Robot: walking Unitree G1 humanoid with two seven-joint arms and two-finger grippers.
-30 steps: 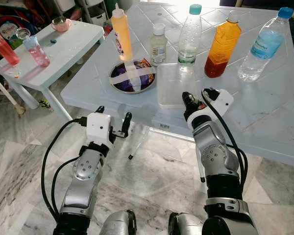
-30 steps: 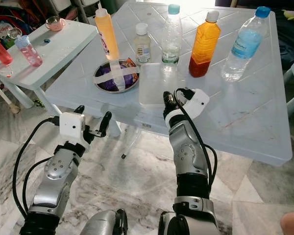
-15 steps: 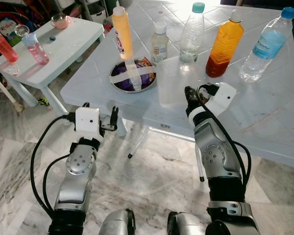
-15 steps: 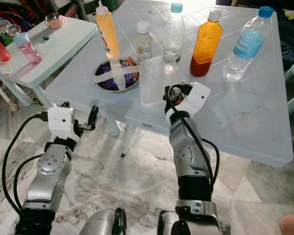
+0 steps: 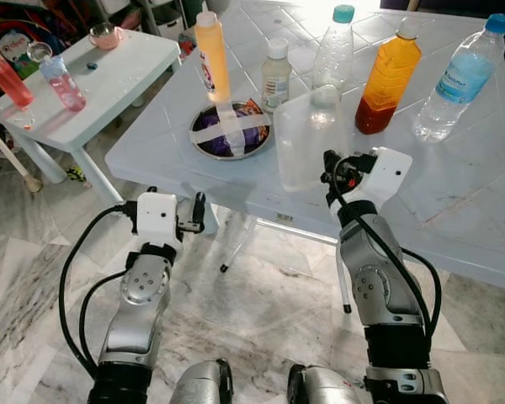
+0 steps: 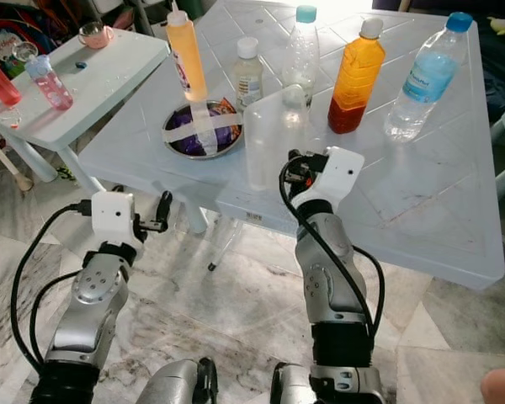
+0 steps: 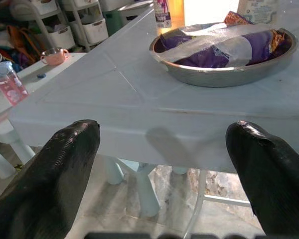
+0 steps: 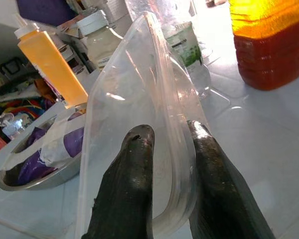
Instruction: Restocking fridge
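Fingers of the right gripper (image 8: pixel 164 144) pinch the clear container's (image 5: pixel 307 139) rim, tilting it up; left gripper (image 7: pixel 159 164) spread wide, empty.

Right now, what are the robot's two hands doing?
Left hand: open, holding nothing.
Right hand: shut on the clear plastic container.

Our clear plastic container (image 5: pixel 307 139) is tipped up on edge over the pale blue table (image 5: pixel 454 194), its rim pinched between our right gripper (image 8: pixel 164 149)'s fingers. It is empty, see-through, roughly rectangular with rounded corners. It stands just beside the steel dish (image 5: pixel 230 130), nearer us than the row of bottles: yellow squeeze bottle (image 5: pixel 211 52), small white-capped bottle (image 5: pixel 274 74), clear bottle (image 5: pixel 333 50), orange bottle (image 5: pixel 388 74), water bottle (image 5: pixel 459 77).
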